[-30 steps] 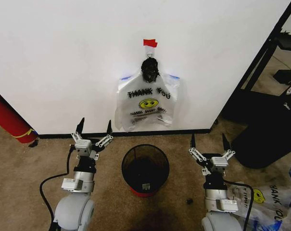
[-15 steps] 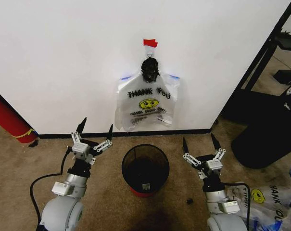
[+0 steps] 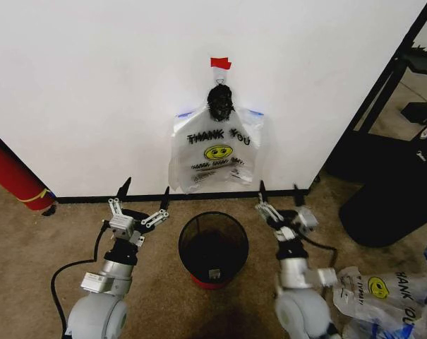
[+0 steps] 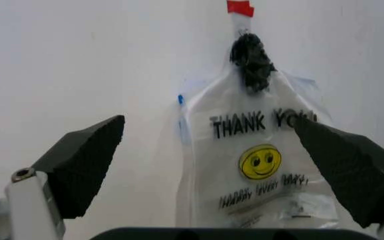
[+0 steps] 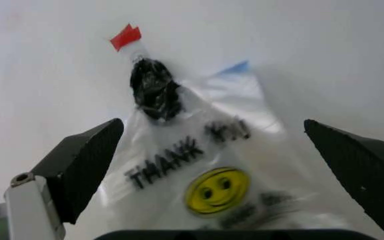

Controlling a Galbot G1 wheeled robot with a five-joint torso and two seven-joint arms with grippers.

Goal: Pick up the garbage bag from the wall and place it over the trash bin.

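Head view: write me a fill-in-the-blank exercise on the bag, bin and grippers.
1. The bag hangs on the ____, under a piece of red tape.
2. The face printed on the bag is ____ in colour.
3. The bin stands on the floor between the left gripper and the ____ gripper.
4. Both grippers' jaws stand ____.

Missing words: wall; yellow; right; open

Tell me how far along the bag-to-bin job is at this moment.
Nothing is done yet: the translucent white "THANK YOU" plastic bag hangs on the white wall, and the black wire-mesh trash bin has no bag over it. In hand: the left gripper and right gripper, both open, flank the bin below the bag. Left: grasping, unhooking, fitting.
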